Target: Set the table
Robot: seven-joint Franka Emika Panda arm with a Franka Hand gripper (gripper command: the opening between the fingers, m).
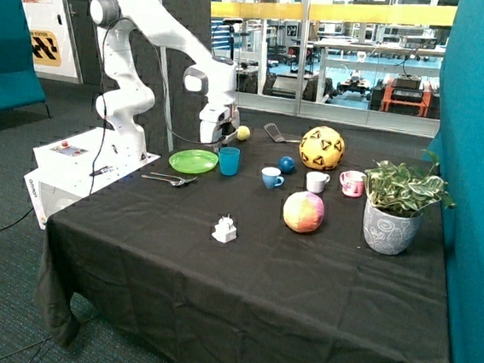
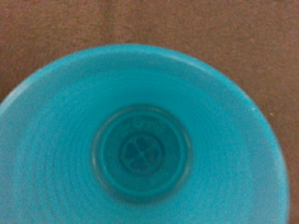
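The worktop is a large rectangular surface under a creased black cloth, filling the middle of a room with dark carpet, teal panels at the sides and glass partitions behind. The white arm reaches over its far side, and the end effector hangs right above a blue cup; whether it is apart or together cannot be told. In the wrist view the cup's open inside fills nearly everything. A green plate lies just beside the cup, with cutlery near it. Farther along stand a small blue mug, a white mug, a pink mug, a yellow ball and a potted plant.
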